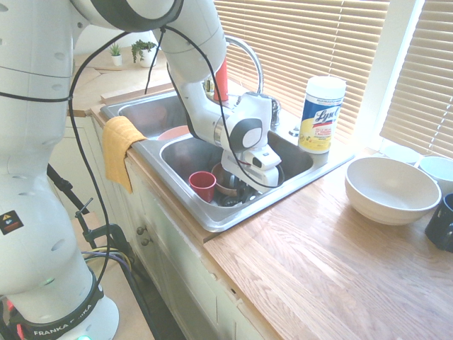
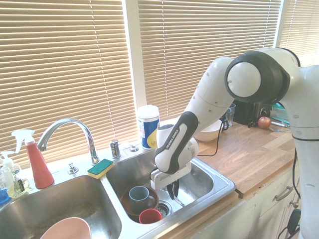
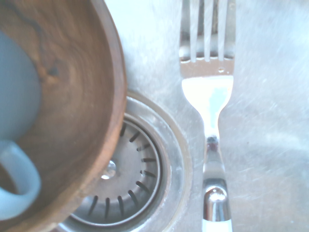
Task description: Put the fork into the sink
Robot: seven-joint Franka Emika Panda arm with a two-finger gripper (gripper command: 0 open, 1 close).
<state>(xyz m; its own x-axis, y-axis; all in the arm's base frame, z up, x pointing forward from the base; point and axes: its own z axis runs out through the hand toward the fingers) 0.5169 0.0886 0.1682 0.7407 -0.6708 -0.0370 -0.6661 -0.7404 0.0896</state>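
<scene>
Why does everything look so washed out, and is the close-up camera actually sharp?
First exterior view: sun through the blinds bleaches the white bowl and countertop. Second exterior view: backlit window, glare on the sink. Wrist view: the fork is fairly sharp with a bright glint on its neck, while the wooden bowl and blue mug blur softly.

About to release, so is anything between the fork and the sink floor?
Nothing visible. The fork, in the shut tool, hangs over bare sink floor beside the drain and wooden bowl.

White arm (image 2: 219, 94), black cables, seemingly.
</scene>
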